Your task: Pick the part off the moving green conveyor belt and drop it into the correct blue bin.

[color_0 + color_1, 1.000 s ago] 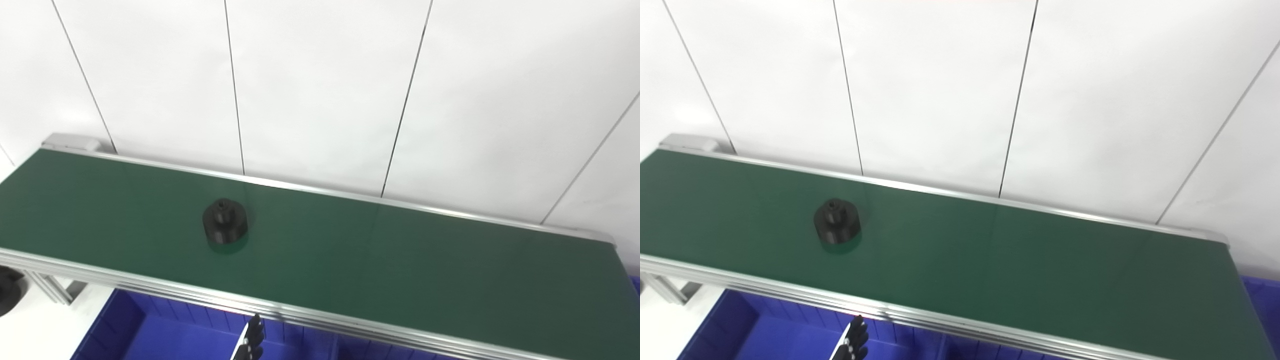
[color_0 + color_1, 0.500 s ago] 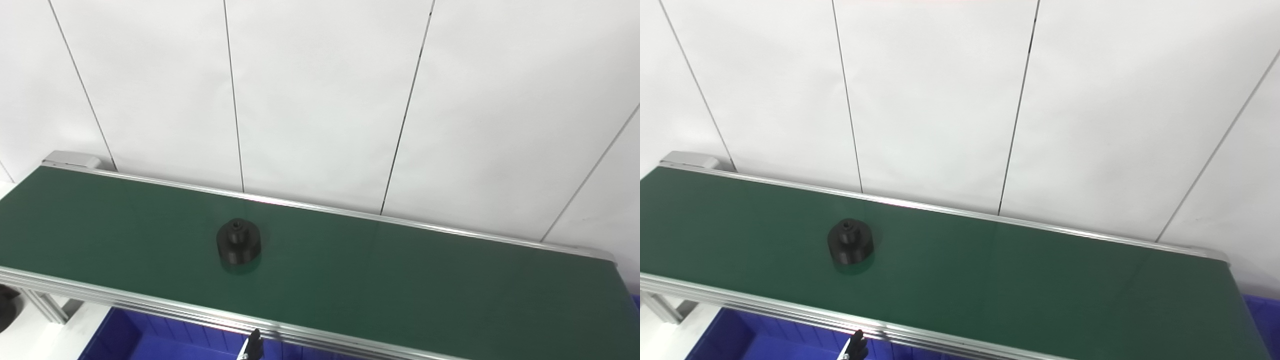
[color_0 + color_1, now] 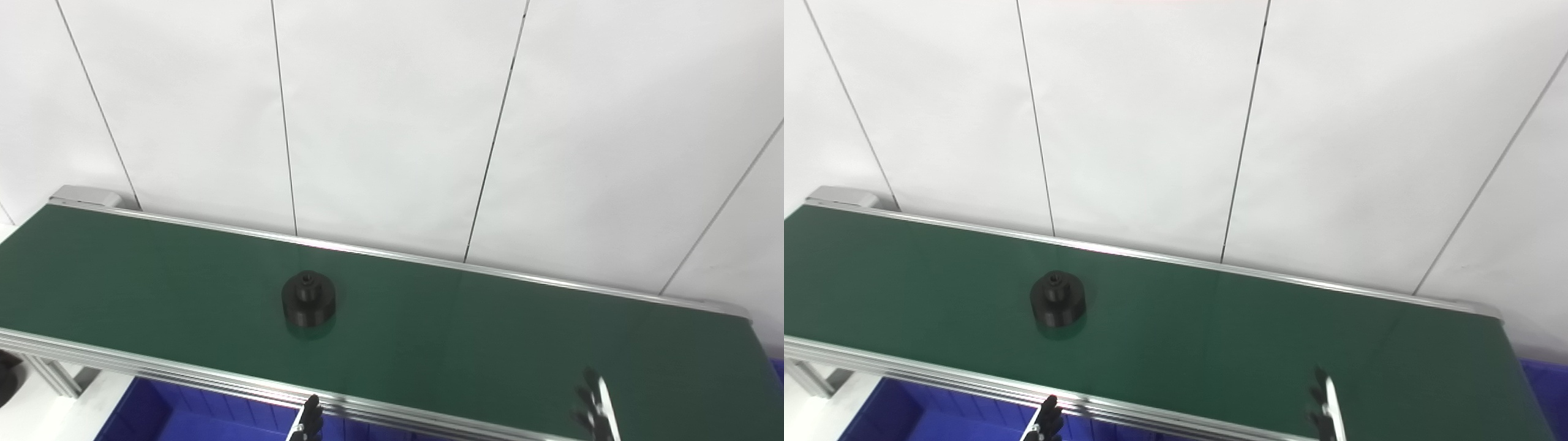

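Note:
A black round part point(image 3: 309, 298) with a small raised hub stands on the green conveyor belt point(image 3: 459, 331), left of its middle. Only the fingertips of my left hand point(image 3: 310, 422) show at the bottom edge, below the belt's near rail and over a blue bin point(image 3: 177, 416). The fingertips of my right hand point(image 3: 593, 409) rise at the bottom right, over the belt's near side, far to the right of the part. Neither hand touches the part, and too little of either shows to tell its state.
A white panelled wall point(image 3: 392, 122) stands right behind the belt. A silver rail point(image 3: 184, 376) runs along the near edge. A sliver of another blue bin point(image 3: 1546, 383) shows at the far right. A dark object point(image 3: 7, 383) sits at the left edge.
The part has travelled to the right along the belt. My right hand's fingertips have come into view at the bottom right. The camera tilted up a little earlier on.

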